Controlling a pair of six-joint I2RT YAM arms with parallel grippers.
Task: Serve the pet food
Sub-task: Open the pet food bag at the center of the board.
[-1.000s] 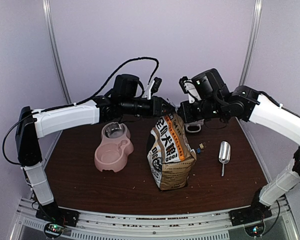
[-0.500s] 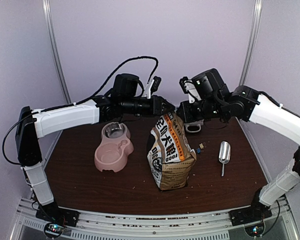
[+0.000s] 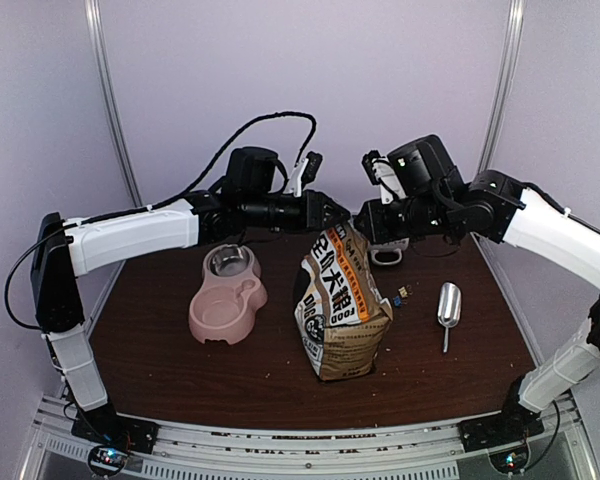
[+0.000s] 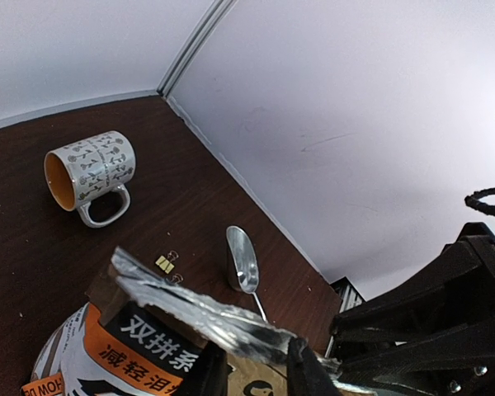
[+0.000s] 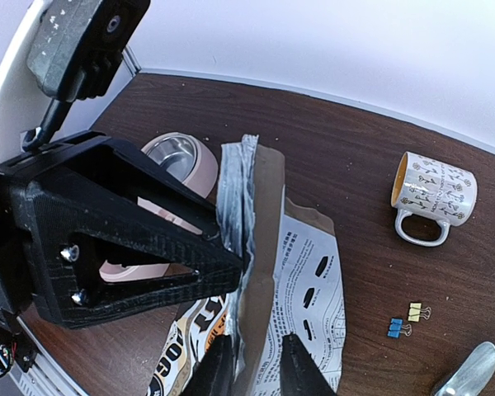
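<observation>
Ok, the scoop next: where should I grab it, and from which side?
Take the scoop by its thin handle, probably from straight above with the right pincer, closing across it. It lies flat on the table right of the bag, bowl end far, handle pointing toward the arms' bases, nothing touching it.

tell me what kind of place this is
Probably a robot test booth, not a home: plain white walls, two arms bolted to a brown table, staged props like a dog-food bag and pink bowl.
</observation>
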